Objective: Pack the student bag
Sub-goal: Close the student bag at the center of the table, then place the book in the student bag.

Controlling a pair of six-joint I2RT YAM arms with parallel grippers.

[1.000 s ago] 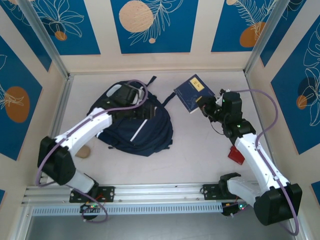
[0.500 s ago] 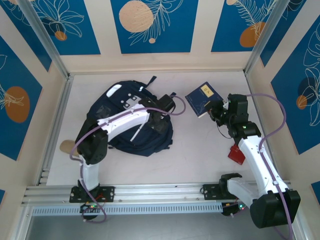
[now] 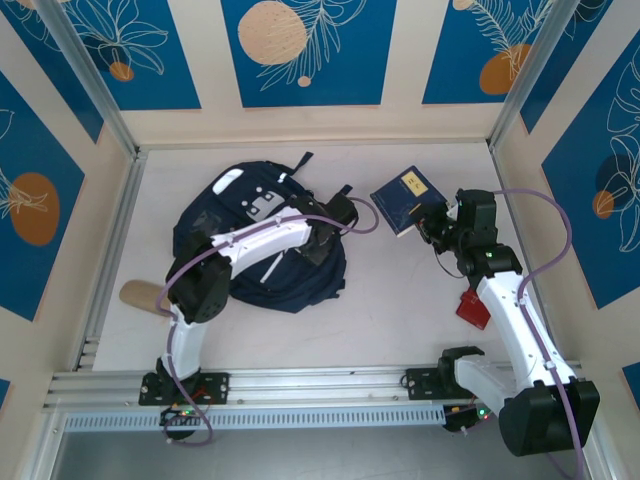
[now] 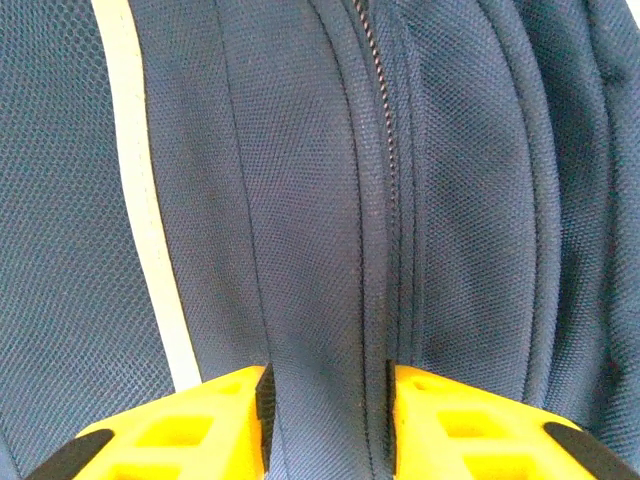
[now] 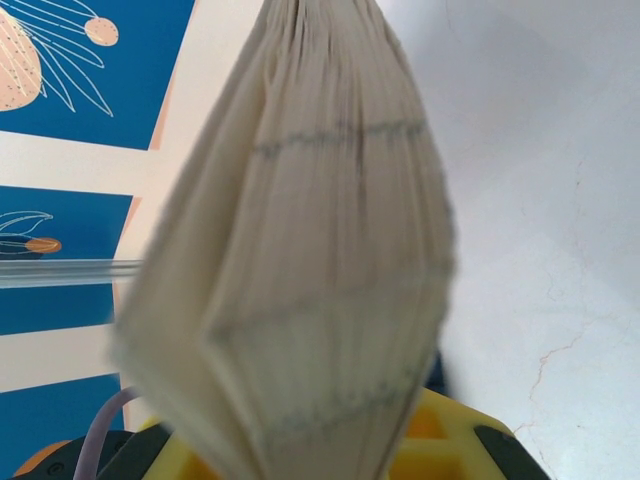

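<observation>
The student bag, a navy backpack with white stripes and a grey patch, lies flat at the table's middle left. My left gripper is at the bag's right edge. In the left wrist view its yellow fingers stand apart over a ridge of navy fabric beside the zipper, not pinching it. My right gripper is shut on a navy book with a yellow label, held tilted above the table right of the bag. The book's pale page edges fan out in front of the right wrist camera.
A small red object lies on the table beside the right arm. A tan rounded object sits at the left near the rail. Panel walls close the table at the back and both sides.
My left arm swung from the bag's top to its right edge and its jaws narrowed over the fabric. The right gripper shifted the book slightly right, then held still.
</observation>
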